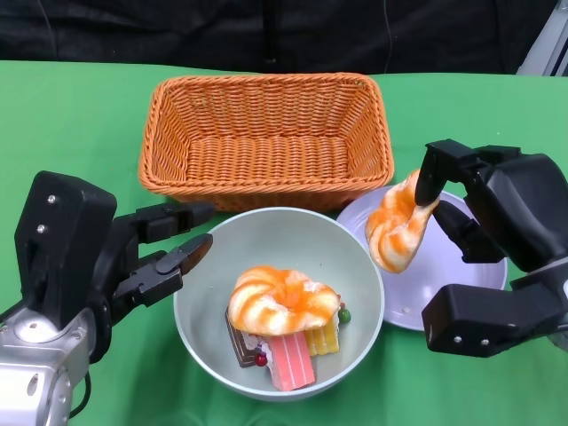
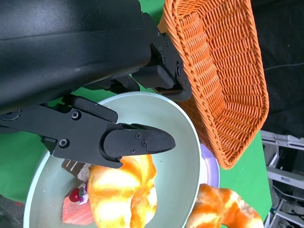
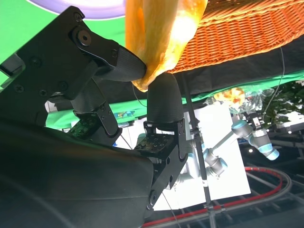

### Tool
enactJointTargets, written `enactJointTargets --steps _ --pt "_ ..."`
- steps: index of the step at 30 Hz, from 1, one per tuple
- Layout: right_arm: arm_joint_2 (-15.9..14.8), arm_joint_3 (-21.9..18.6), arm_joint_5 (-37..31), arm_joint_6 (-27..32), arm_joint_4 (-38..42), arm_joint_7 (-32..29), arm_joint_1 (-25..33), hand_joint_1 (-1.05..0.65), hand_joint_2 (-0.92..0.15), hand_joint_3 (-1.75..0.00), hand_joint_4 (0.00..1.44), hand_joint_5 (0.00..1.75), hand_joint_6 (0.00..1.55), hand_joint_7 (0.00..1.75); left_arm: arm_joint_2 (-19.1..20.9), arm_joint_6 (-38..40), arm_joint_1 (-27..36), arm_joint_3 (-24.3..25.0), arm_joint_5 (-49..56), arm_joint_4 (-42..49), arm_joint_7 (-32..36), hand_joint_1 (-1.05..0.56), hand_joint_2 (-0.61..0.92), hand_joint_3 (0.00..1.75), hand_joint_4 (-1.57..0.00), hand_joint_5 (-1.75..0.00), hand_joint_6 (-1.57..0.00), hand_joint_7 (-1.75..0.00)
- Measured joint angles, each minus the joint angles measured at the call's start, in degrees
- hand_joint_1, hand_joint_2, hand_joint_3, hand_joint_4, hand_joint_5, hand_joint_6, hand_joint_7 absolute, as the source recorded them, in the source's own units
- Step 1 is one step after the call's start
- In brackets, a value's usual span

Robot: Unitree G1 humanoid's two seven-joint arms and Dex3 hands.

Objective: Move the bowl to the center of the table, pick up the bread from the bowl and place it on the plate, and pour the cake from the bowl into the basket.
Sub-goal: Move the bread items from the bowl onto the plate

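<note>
Your right hand (image 1: 479,257) pinches a twisted orange-and-white bread piece (image 1: 398,222) between black fingertips (image 3: 164,102), hanging it over the far-left rim of the pale lavender plate (image 1: 461,266). In the right wrist view the bread looks glossy, gripped at its narrow end.

A woven orange wicker basket (image 1: 266,133), rectangular with flared ribbed walls, sits at the back of the green surface (image 1: 80,115), its front wall just behind the bowl and the plate.

The pale green bowl (image 1: 280,302), smooth and round, sits in front of the basket, its right rim touching or overlapping the plate edge; you cannot tell which. Inside it: a second ring-shaped swirled bread (image 1: 282,302), resting on layered cake slices (image 1: 288,355), one pink, one yellow-striped, one dark brown, with a small red berry (image 2: 75,194) on top.

Your left hand (image 1: 155,253) holds nothing, fingers apart, hovering at the bowl's left rim. The left wrist view shows one black finger (image 2: 137,142) reaching over the bowl above the bread, not plainly touching it. That hand and the basket crowd the bowl on the left and back.
</note>
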Motion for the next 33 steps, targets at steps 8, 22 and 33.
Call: enactJointTargets --steps 8,22,33 --pt "0.01 1.91 0.22 -1.47 5.29 -2.22 -2.58 -0.04 -0.45 -1.03 0.88 1.75 0.66 1.74 -0.01 0.1 0.01 -0.01 0.01 -0.15 0.02 -0.5 0.92 0.32 -0.46 -0.14 -0.59 0.0" --pt "0.91 4.46 1.89 -6.63 17.92 -4.34 -6.04 -0.08 -0.5 -1.06 0.86 1.75 0.67 1.75 -0.09 0.37 0.2 -0.08 0.02 -0.74 0.12 -0.49 0.92 0.33 -0.47 -0.13 -0.59 0.0" --pt "0.95 5.28 2.58 -8.63 20.65 -4.49 -6.68 -0.05 -0.48 -1.02 0.87 1.75 0.67 1.75 -0.13 -0.15 0.2 0.06 -0.06 -0.68 0.11 -0.5 0.92 0.33 -0.48 -0.12 -0.6 -0.01"
